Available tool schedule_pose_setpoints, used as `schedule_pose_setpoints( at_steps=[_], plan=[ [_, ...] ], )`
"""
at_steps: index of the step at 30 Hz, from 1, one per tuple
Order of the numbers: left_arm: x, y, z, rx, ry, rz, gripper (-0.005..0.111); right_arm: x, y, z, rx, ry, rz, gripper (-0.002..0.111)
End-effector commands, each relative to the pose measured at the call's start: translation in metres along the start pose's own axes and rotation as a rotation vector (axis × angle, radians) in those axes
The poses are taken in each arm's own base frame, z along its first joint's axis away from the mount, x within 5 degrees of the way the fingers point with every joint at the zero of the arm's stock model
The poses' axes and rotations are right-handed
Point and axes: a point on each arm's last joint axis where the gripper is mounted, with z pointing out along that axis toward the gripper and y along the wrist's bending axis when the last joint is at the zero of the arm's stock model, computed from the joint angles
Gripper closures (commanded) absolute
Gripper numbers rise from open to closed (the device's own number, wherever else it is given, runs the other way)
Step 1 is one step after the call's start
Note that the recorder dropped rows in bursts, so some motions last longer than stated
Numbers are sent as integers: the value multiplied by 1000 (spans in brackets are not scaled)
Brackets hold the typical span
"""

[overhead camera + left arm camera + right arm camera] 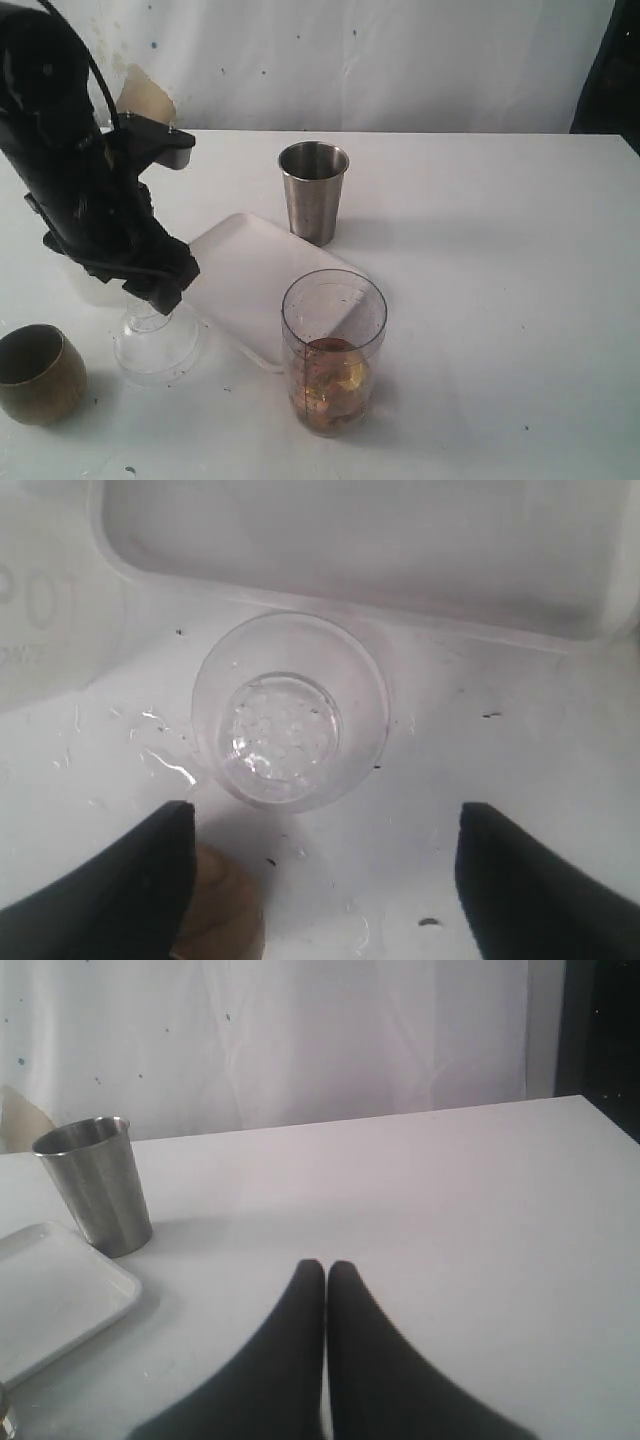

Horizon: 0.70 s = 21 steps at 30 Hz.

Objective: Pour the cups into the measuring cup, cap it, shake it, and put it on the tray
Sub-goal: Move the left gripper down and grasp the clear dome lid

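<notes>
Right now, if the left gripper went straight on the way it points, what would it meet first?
Probably the clear round lid standing on the table, centred ahead of the open left gripper; how far off it is, the views do not settle.

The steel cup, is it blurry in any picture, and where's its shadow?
Exterior view: the steel cup looks fairly sharp, with pale streaks of glare. Right wrist view: slightly soft, its faint shadow on the table, away from the tray.
</notes>
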Motion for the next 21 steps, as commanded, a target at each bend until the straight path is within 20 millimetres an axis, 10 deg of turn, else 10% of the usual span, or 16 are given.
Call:
schedule_pose_setpoints(
  at_steps=[1,21],
  plan=[
    [3,0,16,-13,-84,-27,37,1,0,0,-2,-5,-1,108],
    [-6,2,64,-18,-29,-43,45,1,0,0,-2,-5,-3,108]
  ],
)
